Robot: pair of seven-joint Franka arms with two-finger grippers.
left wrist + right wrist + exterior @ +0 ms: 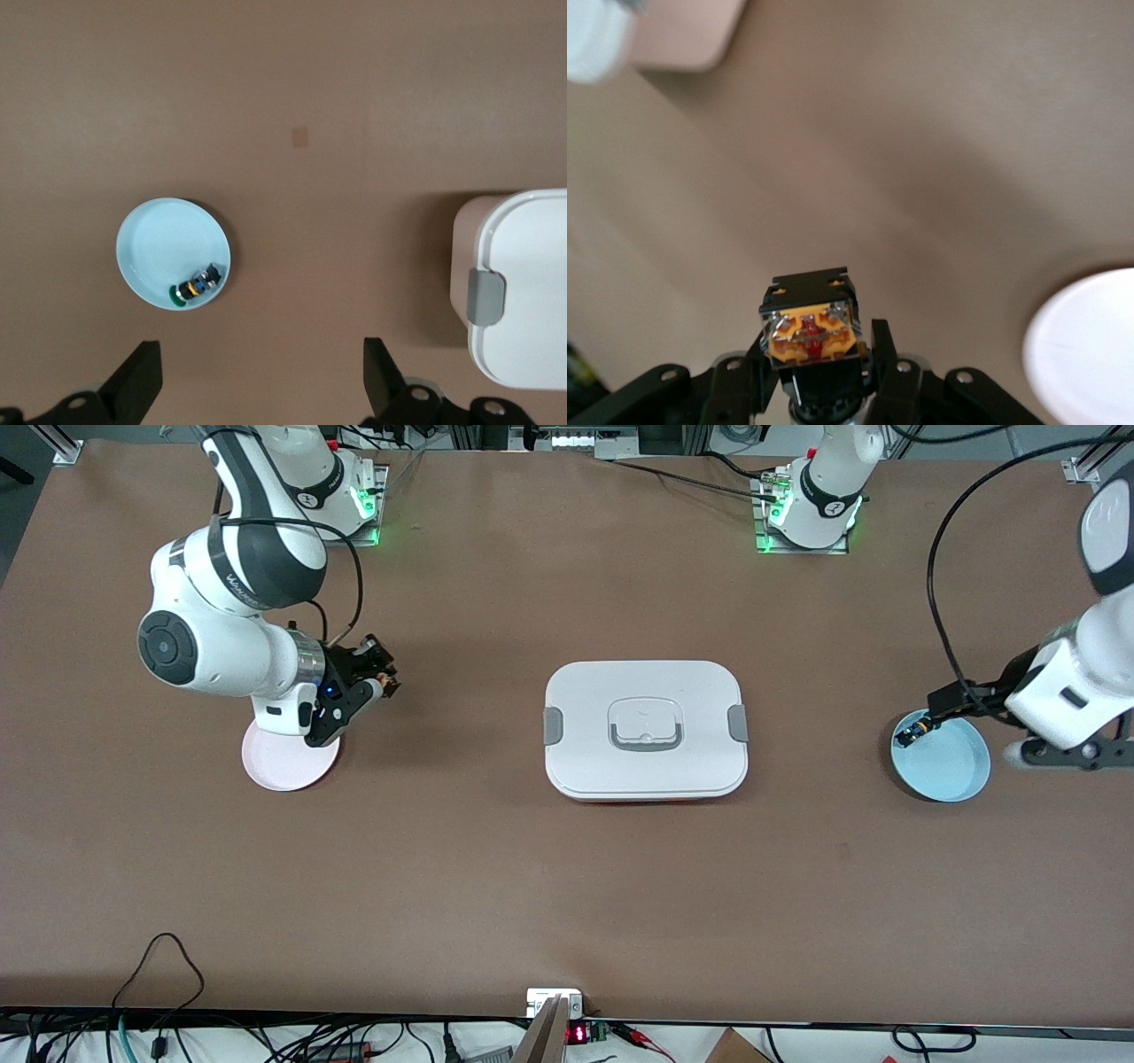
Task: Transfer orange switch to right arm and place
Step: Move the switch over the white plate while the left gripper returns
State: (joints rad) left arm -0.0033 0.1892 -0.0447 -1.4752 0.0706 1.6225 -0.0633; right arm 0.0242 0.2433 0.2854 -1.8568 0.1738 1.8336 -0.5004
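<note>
Orange switch (812,329) clamped in right tool (824,376) in the air beside pink plate (288,762)

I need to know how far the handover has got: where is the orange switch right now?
The orange switch is shut in the right gripper, in the air beside the pink plate toward the right arm's end of the table, not yet set down.

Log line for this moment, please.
right hand: shut on orange switch, in the air beside pink plate | left hand: open, above blue plate | green switch: in blue plate
</note>
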